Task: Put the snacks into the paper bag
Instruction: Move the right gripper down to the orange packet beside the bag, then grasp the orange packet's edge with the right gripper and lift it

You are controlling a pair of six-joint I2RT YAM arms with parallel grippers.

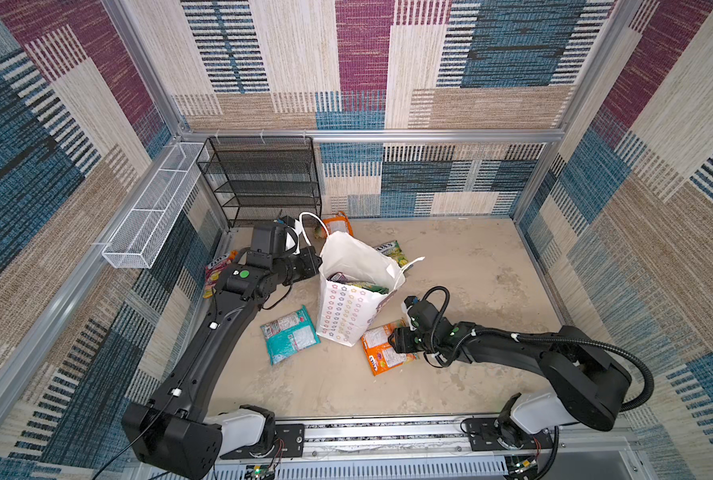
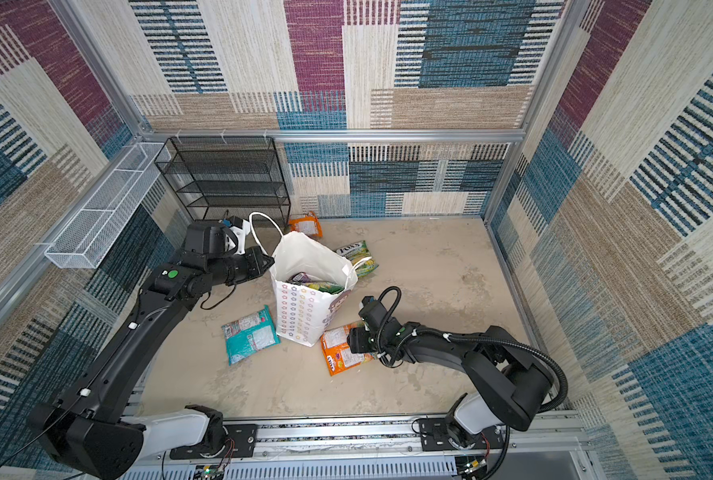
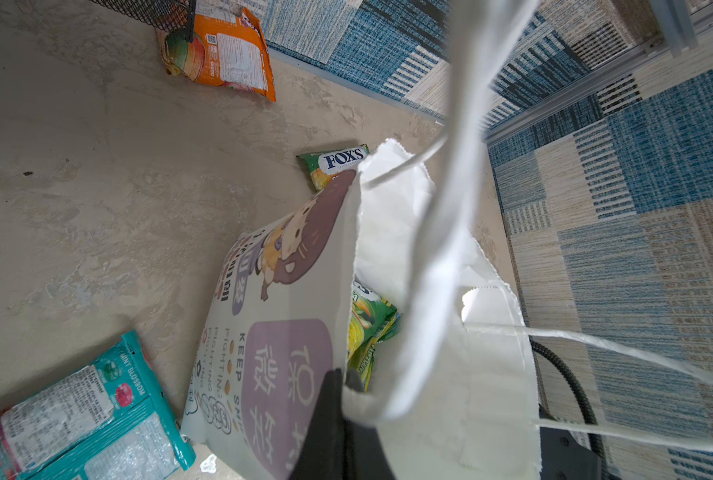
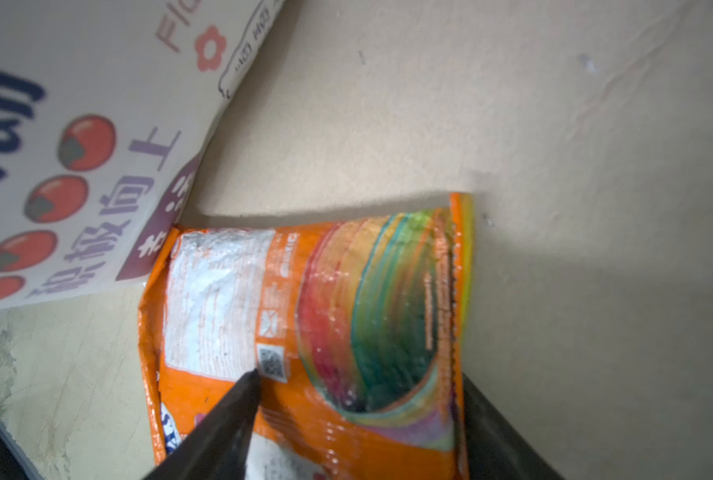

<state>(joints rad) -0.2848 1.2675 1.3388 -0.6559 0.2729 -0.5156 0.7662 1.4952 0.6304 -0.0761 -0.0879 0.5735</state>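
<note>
in both top views the tall white paper bag (image 1: pixel 346 320) with little star shapes stands open in the middle of the sandy table (image 1: pixel 471 291). the left gripper (image 1: pixel 315 262) pinches the bag's top edge. the right gripper (image 1: pixel 396 344) is low over a flat shiny orange snack pouch (image 1: pixel 377 361) that lies just beside the bag. a flat teal snack pouch (image 1: pixel 290 334) lies on the bag's other side.

in the left wrist view the left gripper is squeezed tight on the bag's rim. a green snack pouch (image 3: pixel 371 320) sits inside the bag.

in the right wrist view the right gripper's black fingers (image 4: pixel 222 428) stand apart, with part of the orange snack pouch between them.
</note>
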